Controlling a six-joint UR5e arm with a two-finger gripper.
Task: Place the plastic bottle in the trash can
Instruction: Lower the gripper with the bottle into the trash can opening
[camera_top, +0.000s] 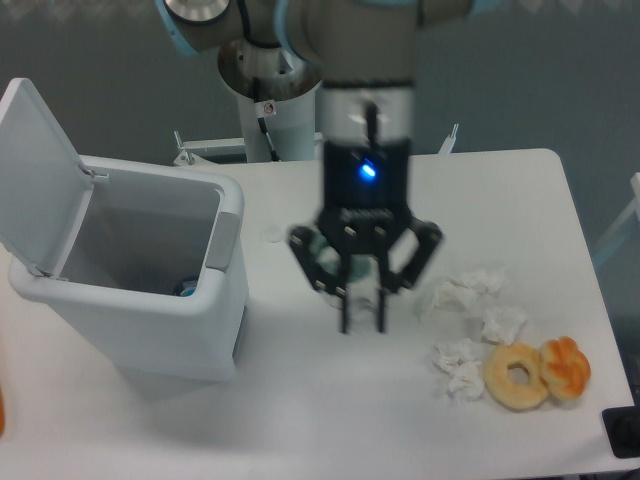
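The trash can (228, 240) is a large white bin standing at the left of the table. Its lid (38, 170) is hinged open and leans back to the left. My gripper (362, 318) hangs tilted over the middle of the table, to the right of the can. Its fingers (345, 310) are drawn close with a narrow gap. The plastic bottle (362, 285) shows only faintly as a clear shape held between them, high above the table.
A small blue thing (186, 289) lies inside the can. Crumpled white tissues (465, 292) are scattered to the right of the gripper. A doughnut (517, 377) and an orange pastry (566, 366) lie near the front right. A black object (624, 432) sits at the right corner.
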